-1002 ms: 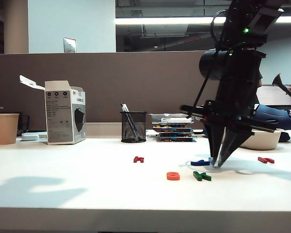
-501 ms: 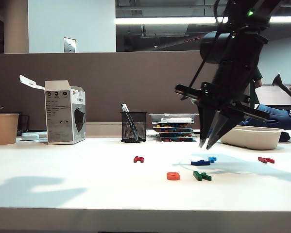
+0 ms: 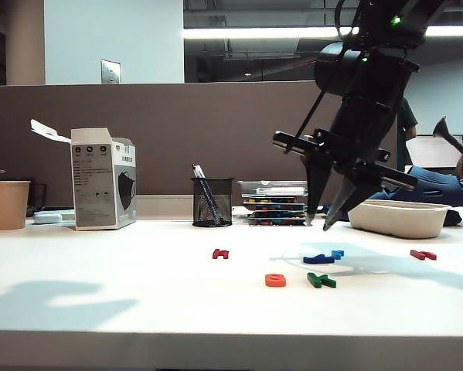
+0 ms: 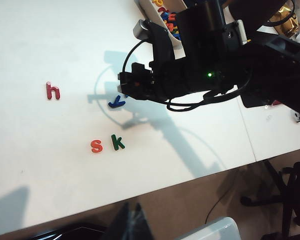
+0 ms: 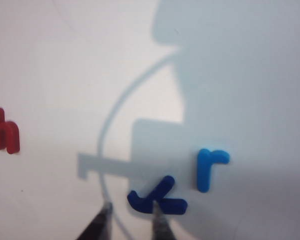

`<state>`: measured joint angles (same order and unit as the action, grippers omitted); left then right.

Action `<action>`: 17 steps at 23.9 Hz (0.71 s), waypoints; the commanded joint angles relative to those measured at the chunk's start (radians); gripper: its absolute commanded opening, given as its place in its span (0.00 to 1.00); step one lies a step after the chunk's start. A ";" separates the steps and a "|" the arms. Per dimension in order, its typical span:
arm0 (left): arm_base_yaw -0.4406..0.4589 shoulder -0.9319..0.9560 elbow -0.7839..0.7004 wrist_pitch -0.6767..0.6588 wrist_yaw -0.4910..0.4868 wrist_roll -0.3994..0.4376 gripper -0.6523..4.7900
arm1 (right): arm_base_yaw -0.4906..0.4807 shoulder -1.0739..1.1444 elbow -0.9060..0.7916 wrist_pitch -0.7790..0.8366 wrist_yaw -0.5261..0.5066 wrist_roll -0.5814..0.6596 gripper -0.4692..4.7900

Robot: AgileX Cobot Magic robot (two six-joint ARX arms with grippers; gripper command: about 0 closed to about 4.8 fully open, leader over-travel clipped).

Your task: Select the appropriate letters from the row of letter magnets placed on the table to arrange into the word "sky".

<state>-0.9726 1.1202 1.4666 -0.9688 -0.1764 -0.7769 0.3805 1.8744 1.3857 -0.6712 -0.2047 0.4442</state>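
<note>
You see the white bench point(image 3: 100, 294) with the dark red h point(image 3: 220, 253) toward its middle, then the orange s point(image 3: 275, 280) and green k point(image 3: 321, 280) side by side nearer the front edge. Behind them the dark blue y point(image 3: 318, 259) lies close to the light blue r point(image 3: 338, 253). The right gripper point(image 3: 318, 225) hangs above those two, fingers slightly parted, holding nothing. A second red letter point(image 3: 423, 254) lies toward the right edge, too small to read. The left gripper point(image 4: 134, 225) is a dark blur in its wrist view; it is shut, holding nothing.
</note>
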 commanded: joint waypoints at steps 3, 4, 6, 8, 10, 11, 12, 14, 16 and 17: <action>0.001 -0.002 0.002 0.006 -0.004 0.003 0.11 | 0.001 0.003 0.001 0.022 -0.001 0.002 0.31; 0.001 -0.002 0.002 0.006 -0.004 0.003 0.11 | 0.001 0.006 0.001 0.021 -0.009 0.002 0.31; 0.001 -0.002 0.002 0.006 -0.004 0.003 0.11 | 0.001 0.017 0.001 0.019 -0.014 0.008 0.31; 0.001 -0.002 0.002 0.006 -0.004 0.003 0.11 | 0.002 0.031 0.001 0.015 -0.014 0.013 0.31; 0.001 -0.002 0.002 0.006 -0.004 0.003 0.11 | 0.005 0.043 0.000 0.014 -0.014 0.020 0.31; 0.001 -0.002 0.002 0.006 -0.004 0.003 0.11 | 0.005 0.047 0.000 0.016 -0.014 0.020 0.31; 0.001 -0.002 0.002 0.006 -0.004 0.003 0.11 | 0.006 0.053 0.001 0.019 -0.015 0.023 0.31; 0.001 -0.002 0.002 0.006 -0.004 0.003 0.11 | 0.006 0.059 0.001 0.018 -0.014 0.024 0.31; 0.001 -0.002 0.002 0.006 -0.004 0.003 0.11 | 0.008 0.062 0.000 0.014 -0.014 0.024 0.31; 0.000 -0.002 0.002 0.006 -0.004 0.003 0.11 | 0.009 0.065 0.000 0.013 -0.012 0.024 0.31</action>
<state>-0.9726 1.1202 1.4666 -0.9688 -0.1768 -0.7769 0.3847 1.9385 1.3838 -0.6621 -0.2134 0.4633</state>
